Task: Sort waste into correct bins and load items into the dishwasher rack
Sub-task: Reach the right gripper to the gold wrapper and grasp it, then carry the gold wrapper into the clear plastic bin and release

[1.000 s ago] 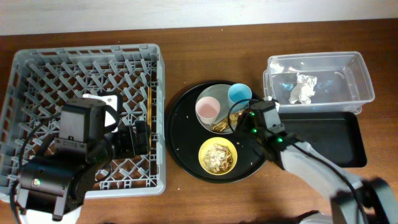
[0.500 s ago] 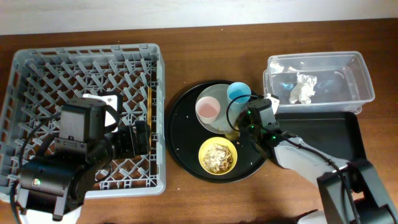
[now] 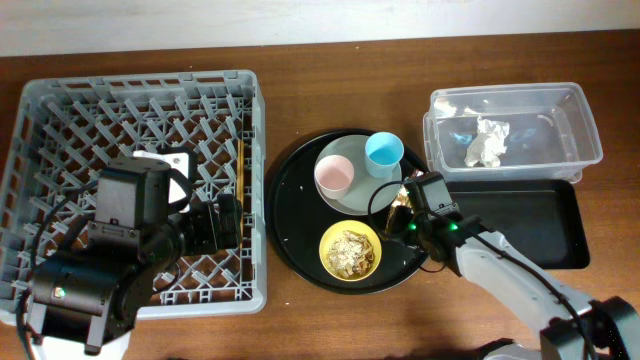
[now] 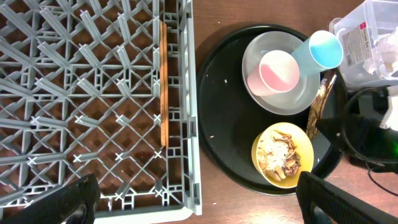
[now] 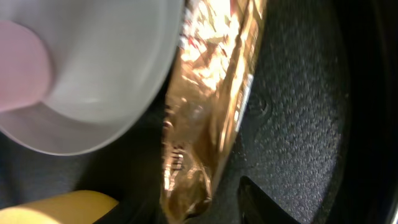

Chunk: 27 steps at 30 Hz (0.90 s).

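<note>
Brown table [image 3: 330, 320] holds everything. My right claw [image 3: 403, 205] is part open around the gold wrapper [image 5: 211, 93] beside the plate [image 5: 106, 68]. I should pinch and lift it slowly, clear of the pink cup [image 3: 333, 177] and blue cup [image 3: 385, 152].

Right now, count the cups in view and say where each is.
2. The pink cup stands on the grey-green plate; the blue cup is at that plate's far right rim. Others may be hidden.

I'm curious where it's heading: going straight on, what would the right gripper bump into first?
The gold foil wrapper seems to lie between its part-open fingers; past that, probably the round black tray floor, though depth is unclear.
</note>
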Available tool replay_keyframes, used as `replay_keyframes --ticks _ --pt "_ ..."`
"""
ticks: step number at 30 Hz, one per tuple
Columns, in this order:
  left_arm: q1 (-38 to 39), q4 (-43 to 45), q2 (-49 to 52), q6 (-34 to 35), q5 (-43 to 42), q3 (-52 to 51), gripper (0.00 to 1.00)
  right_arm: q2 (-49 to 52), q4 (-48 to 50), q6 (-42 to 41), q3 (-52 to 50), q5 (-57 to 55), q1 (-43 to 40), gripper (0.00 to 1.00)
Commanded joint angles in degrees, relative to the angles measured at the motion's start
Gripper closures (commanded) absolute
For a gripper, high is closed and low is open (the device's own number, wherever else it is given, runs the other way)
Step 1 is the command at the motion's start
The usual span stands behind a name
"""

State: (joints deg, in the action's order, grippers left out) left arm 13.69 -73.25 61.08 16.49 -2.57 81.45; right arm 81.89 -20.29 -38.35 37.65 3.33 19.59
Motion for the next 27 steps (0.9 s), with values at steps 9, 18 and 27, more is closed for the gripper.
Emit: replay_keyframes --ticks 9,18,27 --pt "-0.1 0.1 -0.3 -0.1 0.4 0.3 0.01 0.7 -1.0 0.5 1.0 -0.7 0.3 0.59" --pt "-0.1 0.1 -0.3 -0.1 0.5 0.3 0.01 6.0 4.4 1.5 1.2 -3.0 2.7 0.59" --pt "-0.1 0.1 -0.3 -0.1 0.5 0.3 0.0 -7.3 -13.8 2.2 11.9 -7.4 2.8 0.96"
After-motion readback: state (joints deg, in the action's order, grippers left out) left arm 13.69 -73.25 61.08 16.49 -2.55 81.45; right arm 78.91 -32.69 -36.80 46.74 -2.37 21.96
